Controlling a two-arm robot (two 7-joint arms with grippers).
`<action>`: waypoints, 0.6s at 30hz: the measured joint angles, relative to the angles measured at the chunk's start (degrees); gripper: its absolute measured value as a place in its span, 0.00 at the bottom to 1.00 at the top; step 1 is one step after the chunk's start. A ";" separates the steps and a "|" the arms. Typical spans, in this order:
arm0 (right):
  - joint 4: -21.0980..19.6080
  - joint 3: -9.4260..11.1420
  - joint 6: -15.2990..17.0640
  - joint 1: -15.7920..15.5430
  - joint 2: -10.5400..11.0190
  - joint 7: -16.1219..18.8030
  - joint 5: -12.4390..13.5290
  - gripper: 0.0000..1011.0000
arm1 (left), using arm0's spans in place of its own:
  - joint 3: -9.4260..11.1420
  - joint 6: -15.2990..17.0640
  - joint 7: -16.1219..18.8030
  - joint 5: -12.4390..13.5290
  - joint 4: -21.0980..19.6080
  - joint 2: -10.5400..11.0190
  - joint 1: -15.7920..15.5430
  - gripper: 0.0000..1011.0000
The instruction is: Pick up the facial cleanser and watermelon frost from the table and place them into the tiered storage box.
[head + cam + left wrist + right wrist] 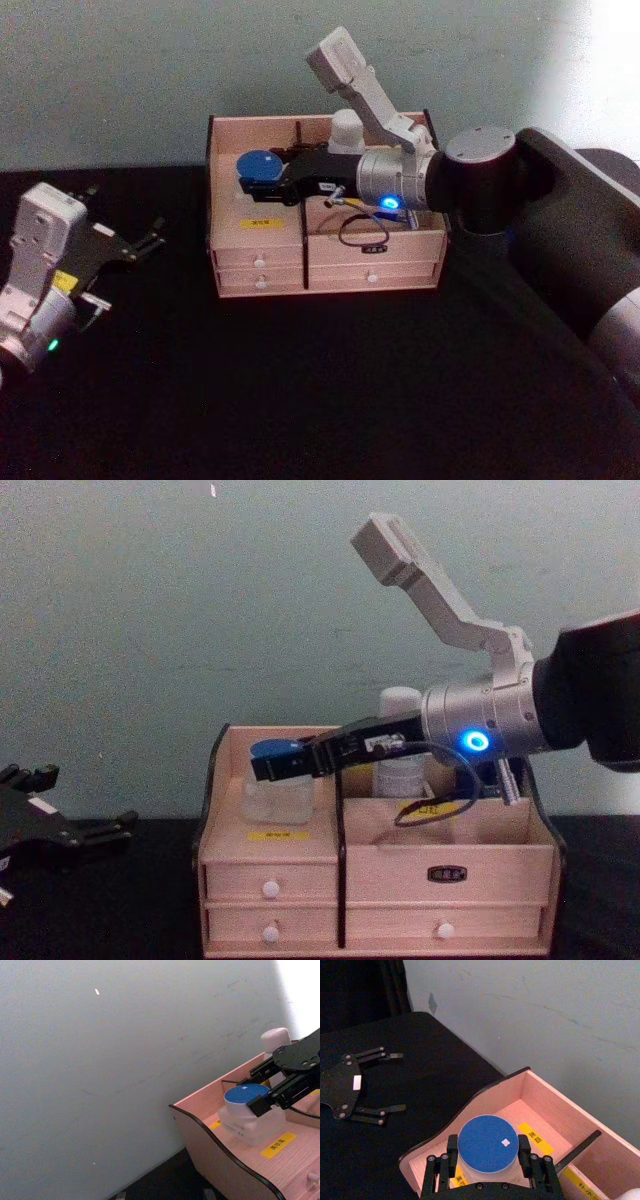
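Right gripper reached across the tiered storage box, which stood on the black desk near the far wall. We noted its fingers opening on either side of a blue-capped jar, flanking the cap. The jar sat low in the box's left compartment, near the front rail with the yellow label; from the chest view we could not tell whether its base was touching the compartment floor or just above it. A white-capped bottle stood upright in the far right compartment, behind the right arm. We judged these to be the two task items, though we could not read which was the cleanser and which the watermelon frost. Left gripper rested over the desk to the left, well apart from the box, fingers spread and holding nothing. Handling, as we judged it: the jar looked small, rigid and light, with a translucent plastic body likely smooth and a little slippery, so a hold on the flat sides under the cap seemed soundest. Squeezing harder than needed seemed pointless. The thin wooden divider lay close beside the gripper, a snag risk on withdrawal.
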 joint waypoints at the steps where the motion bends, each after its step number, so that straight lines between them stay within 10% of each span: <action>1: 0.00 0.00 0.00 0.00 0.00 0.00 0.01 0.72 | 0.00 0.00 0.00 0.01 0.00 0.00 0.00 0.99; 18: -0.05 0.03 -0.02 -0.04 0.00 -0.04 0.15 0.99 | 0.00 0.00 0.00 0.00 0.00 0.00 0.00 0.99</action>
